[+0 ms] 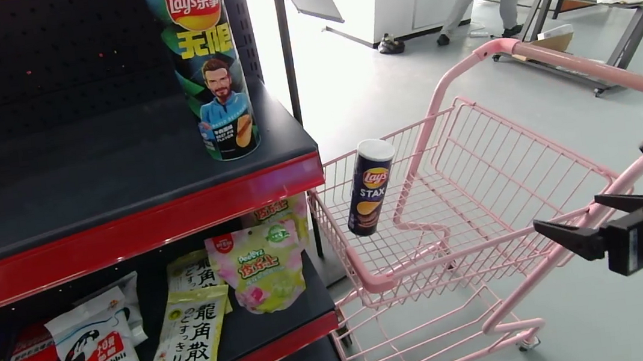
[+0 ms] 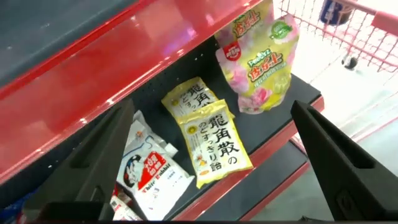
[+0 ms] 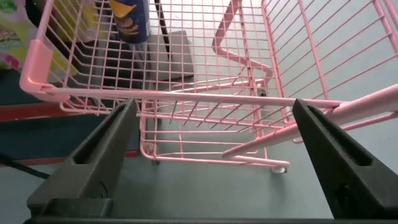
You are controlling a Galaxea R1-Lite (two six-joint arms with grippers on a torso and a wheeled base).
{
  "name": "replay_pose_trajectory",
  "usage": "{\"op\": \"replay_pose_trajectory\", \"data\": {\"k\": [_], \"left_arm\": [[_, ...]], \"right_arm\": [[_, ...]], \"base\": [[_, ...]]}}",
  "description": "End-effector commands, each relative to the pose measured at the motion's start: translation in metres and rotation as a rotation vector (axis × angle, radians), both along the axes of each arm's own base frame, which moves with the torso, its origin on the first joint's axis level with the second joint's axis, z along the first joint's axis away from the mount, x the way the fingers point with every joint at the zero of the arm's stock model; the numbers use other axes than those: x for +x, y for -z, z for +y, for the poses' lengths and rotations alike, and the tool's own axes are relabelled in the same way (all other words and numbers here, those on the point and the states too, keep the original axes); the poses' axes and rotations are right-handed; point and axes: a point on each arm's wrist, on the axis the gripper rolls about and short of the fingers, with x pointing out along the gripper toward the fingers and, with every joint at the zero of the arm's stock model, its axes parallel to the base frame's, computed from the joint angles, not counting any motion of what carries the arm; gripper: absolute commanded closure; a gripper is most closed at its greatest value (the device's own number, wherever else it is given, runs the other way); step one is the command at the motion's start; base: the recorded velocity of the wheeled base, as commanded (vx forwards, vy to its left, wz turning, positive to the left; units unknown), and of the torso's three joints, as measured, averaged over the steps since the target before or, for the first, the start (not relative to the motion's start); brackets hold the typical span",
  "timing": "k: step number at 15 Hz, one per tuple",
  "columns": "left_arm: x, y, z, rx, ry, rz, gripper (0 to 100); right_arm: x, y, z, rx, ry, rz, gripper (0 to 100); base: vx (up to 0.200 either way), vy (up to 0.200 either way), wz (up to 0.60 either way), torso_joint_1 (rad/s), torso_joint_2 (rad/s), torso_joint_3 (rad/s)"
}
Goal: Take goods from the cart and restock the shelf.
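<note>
The dark shelf (image 1: 84, 171) with its red front edge takes up my left side. On its upper board a tall green-and-black chip can (image 1: 211, 66) stands upright near the end by the cart.

The pink cart (image 1: 575, 65) is parked just beside that end, on grey floor, with its handle toward my right arm.

On the lower board lie flat snack bags:
- a pink-and-green pouch (image 1: 262, 269) nearest the cart
- yellow sachets (image 1: 191, 337) beside it
- a white candy bag (image 1: 102, 357) further in

My left gripper (image 2: 205, 162) hangs low in front of that lower board, by the white candy bag, its fingers spread wide and holding nothing.

My right gripper (image 1: 567, 213) is outside the basket on the handle side, below the handle bar. It points at the basket, also spread wide and empty. From its wrist camera, the cart's rim (image 3: 186, 96) and wire wall run across between the fingers. They lie between me and the blue chip can (image 3: 129, 18).

That blue chip can (image 1: 369, 187) is in the basket's corner nearest the shelf. It is tilted, with the lid end up. It is a dark blue tube with a white lid, a red-and-yellow badge and a chips picture near the base.
</note>
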Motion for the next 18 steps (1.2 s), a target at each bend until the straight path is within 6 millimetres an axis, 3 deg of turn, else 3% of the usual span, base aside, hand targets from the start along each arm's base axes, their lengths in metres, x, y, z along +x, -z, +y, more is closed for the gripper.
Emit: {"op": "replay_pose_trajectory", "data": {"k": [1,3,5,7,13,18], "left_arm": [[-0.005,0.003,0.001,-0.004,-0.001,-0.013,0],[-0.008,0.001,0.002,-0.008,-0.006,-0.028,0],[-0.007,-0.001,0.002,-0.034,-0.008,-0.016,0],[-0.006,-0.002,0.001,-0.051,-0.002,-0.011,0],[-0.007,-0.008,0.001,-0.047,-0.002,0.006,0],[-0.009,-0.01,0.002,-0.049,0.0,-0.009,0]], "right_arm": [[0.049,0.004,0.013,0.046,0.006,-0.004,0],[0.099,0.013,0.047,0.12,-0.057,-0.116,0],[0.118,0.023,0.073,0.159,-0.122,-0.14,0],[0.13,0.04,0.085,0.164,-0.206,-0.085,0],[0.174,0.051,0.104,0.176,-0.232,-0.102,0],[0.19,0.061,0.115,0.176,-0.241,-0.101,0]], "base": [[0.0,0.0,0.0,-0.022,0.06,0.056],[0.0,0.0,0.0,0.0,0.0,0.0],[0.0,0.0,0.0,0.0,0.0,0.0],[0.0,0.0,0.0,0.0,0.0,0.0],[0.0,0.0,0.0,0.0,0.0,0.0],[0.0,0.0,0.0,0.0,0.0,0.0]]}}
